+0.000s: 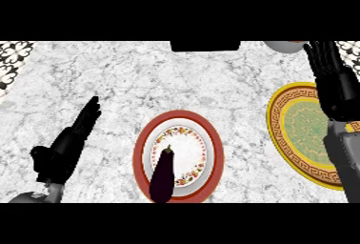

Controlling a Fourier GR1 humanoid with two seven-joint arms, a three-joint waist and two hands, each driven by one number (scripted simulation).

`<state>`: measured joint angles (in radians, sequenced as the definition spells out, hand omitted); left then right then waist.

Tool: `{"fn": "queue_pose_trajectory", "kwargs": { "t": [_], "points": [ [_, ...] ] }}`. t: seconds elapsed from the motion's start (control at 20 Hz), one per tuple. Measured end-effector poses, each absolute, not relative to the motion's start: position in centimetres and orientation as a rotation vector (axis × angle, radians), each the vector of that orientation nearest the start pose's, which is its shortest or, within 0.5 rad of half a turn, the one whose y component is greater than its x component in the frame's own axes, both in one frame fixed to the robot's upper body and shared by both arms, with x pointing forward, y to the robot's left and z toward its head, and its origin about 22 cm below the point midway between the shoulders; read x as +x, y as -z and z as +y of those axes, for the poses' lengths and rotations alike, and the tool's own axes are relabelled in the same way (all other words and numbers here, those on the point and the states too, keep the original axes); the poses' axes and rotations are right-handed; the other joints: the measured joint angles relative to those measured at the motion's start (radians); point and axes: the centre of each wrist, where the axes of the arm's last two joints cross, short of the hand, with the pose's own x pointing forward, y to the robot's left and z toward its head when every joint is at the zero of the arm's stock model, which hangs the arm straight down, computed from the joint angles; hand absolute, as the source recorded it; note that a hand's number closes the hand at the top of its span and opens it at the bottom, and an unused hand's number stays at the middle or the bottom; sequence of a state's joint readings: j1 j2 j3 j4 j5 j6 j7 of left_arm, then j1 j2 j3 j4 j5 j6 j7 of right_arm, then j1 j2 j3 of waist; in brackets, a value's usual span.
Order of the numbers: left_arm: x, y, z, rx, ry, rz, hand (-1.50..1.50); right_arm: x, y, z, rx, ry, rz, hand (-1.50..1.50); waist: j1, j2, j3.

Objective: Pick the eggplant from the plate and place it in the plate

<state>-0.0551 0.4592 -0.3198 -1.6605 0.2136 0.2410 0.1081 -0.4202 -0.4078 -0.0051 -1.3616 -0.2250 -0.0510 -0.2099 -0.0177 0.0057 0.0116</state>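
Note:
A dark purple eggplant (163,174) lies on the red-rimmed floral plate (211,143) in the lower middle of the head view, its stem pointing up and its lower end reaching over the plate's rim. A yellow-rimmed plate with a green centre (302,121) sits at the right. My right hand (330,76) is open with straight fingers pointing up, above the yellow plate's upper right edge, and its forearm covers that plate's right side. My left hand (70,138) rests open at the left, fingers up, well apart from the red plate.
A black object (205,45) sits at the counter's top edge, and a grey rounded thing (285,46) shows beside it at the top right. Patterned tiles (13,59) border the marble counter at the top left.

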Motion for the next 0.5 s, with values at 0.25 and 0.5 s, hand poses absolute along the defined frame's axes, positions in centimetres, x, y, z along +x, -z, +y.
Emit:
{"fn": "queue_pose_trajectory", "kwargs": {
  "t": [0.25,0.5],
  "points": [
    [24.5,-3.0,25.8,0.183,0.198,-1.446,0.0,33.2,-7.3,-21.7,0.161,-0.202,-1.763,1.5,0.027,-0.003,-0.01],
    [24.1,-1.5,26.0,0.205,0.142,-1.357,0.0,33.4,-8.5,-19.8,-0.099,-0.702,-1.714,1.5,0.06,-0.015,-0.031]
  ]
}}
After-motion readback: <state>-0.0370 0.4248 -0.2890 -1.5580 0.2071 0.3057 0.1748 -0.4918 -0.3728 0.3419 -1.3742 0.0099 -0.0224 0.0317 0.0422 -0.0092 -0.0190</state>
